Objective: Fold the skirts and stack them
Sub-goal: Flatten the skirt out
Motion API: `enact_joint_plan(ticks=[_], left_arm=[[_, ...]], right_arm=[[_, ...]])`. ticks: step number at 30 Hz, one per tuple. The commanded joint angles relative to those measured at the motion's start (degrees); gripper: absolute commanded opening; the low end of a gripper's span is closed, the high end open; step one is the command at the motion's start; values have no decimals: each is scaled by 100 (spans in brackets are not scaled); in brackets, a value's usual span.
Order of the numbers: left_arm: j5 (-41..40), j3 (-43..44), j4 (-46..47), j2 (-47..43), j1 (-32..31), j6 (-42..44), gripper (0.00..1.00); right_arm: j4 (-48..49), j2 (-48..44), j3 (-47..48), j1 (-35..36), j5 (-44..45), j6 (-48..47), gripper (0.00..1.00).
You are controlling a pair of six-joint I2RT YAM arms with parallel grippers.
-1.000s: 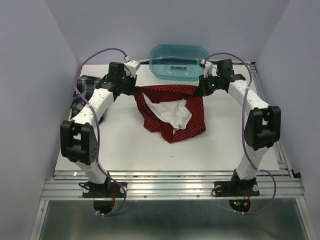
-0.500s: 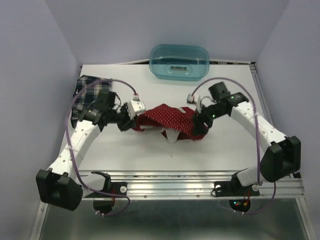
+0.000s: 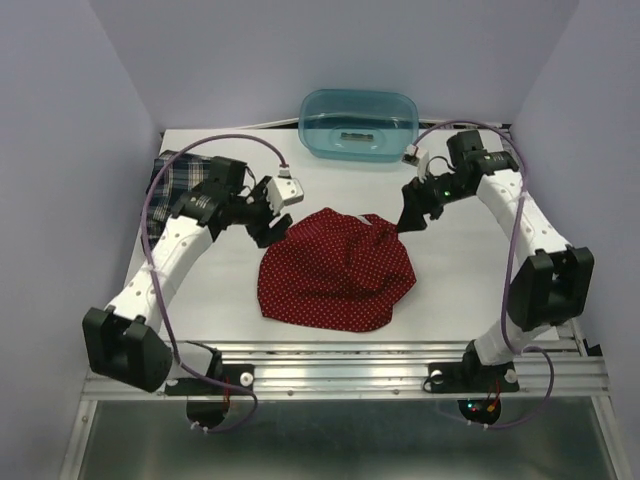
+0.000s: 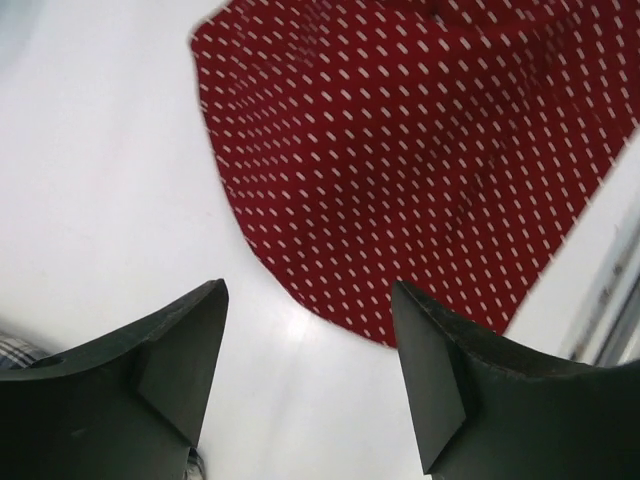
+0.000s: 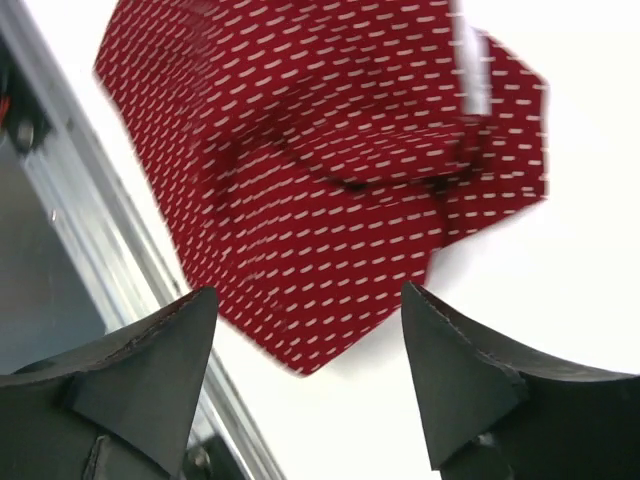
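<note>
The red skirt lies spread at the lower centre of the tabletop, the left fingers and right fingers wide and empty by its upper corners, the plaid skirt upper left, the teal tub top centre.

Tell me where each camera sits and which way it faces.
Top external: above and behind the bases, looking down on the white table; left arm, right arm, left gripper, right gripper show.
Left wrist: on the left arm, looking down past its two dark fingers at the red white-dotted cloth skirt.
Right wrist: same on the right arm, its fingers framing that skirt.
Shared: all three show the skirt.
</note>
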Motion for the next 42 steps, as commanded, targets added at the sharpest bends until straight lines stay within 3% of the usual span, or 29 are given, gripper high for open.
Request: enact_joint_plan(ticks=[1, 4, 11, 19, 27, 31, 33, 34, 35, 37, 42], left_arm=[[-327, 425, 1591, 960, 52, -1789, 75], [-679, 968, 2040, 1839, 70, -2364, 72], [-882, 2280, 2085, 3745, -44, -2857, 70], [-848, 2895, 2208, 4758, -281, -3165, 69], [-610, 3054, 2208, 5304, -571, -3253, 64], [-461, 3212, 2147, 5594, -571, -3350, 42], [-496, 3300, 2129, 5664, -563, -3358, 33], [-548, 3413, 2129, 5673, -545, -3358, 18], [-566, 3493, 2120, 5638, -528, -3367, 11], [-575, 3790, 2094, 5525, -370, -3411, 0], [-628, 4319, 2191, 4638, 113, -3315, 0]], right_arm=[[867, 812, 290, -233, 88, 1285, 75], [1446, 1332, 308, -233, 404, 1971, 68], [2028, 1877, 290, -233, 537, 2719, 69], [2661, 2158, -167, -49, 669, 2966, 64], [2661, 2431, -158, 268, 335, 2878, 49], [2583, 2502, -36, 268, 423, 2781, 33], [2521, 2510, 227, 268, 554, 2659, 18], [2469, 2484, 333, 268, 694, 2632, 14], [2451, 2458, 456, 268, 774, 2597, 1], [2372, 2362, 920, 268, 1063, 2439, 1], [2328, 2036, 2099, 268, 1907, 1956, 1]])
